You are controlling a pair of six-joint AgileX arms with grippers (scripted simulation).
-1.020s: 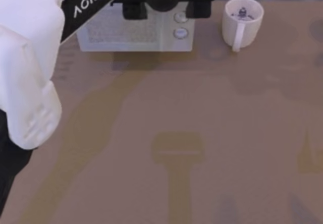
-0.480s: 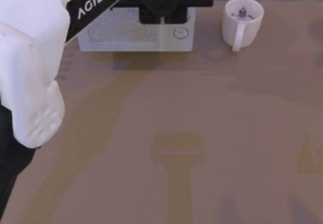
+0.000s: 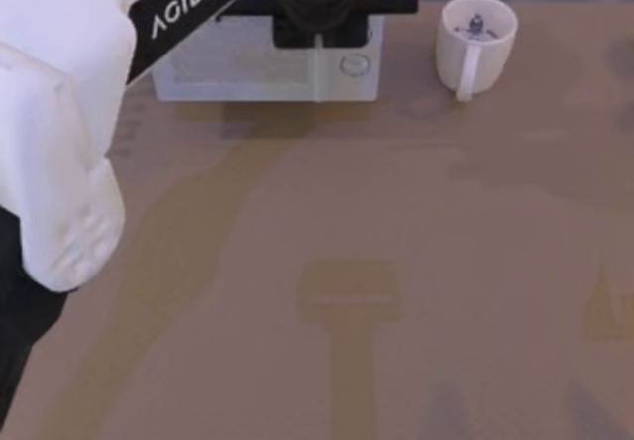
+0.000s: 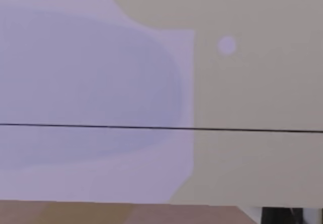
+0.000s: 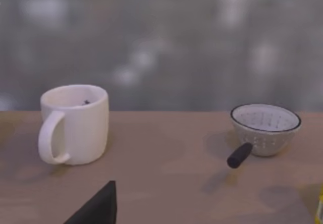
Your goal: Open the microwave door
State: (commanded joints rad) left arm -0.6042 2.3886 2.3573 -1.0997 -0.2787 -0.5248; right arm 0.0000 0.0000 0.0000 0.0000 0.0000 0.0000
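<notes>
The small light-grey microwave stands at the table's far left-centre edge. Its door, with the speckled window, lies flat against the front. One silver knob shows on the right panel; the other is hidden under my left gripper. That gripper's black fingers are drawn together at the door's right edge, beside the control panel. In the left wrist view the microwave's pale surface fills the picture at very close range. A dark corner of my right gripper shows only in the right wrist view, off the table's right.
A white mug stands right of the microwave, also seen as the mug in the right wrist view. A small white strainer bowl with a black handle sits farther right. My left arm's white body overhangs the left side.
One second ago the left gripper's fingers stood wide apart over the microwave front; they have come together at the door's right edge. Nothing has moved over the last half second.
</notes>
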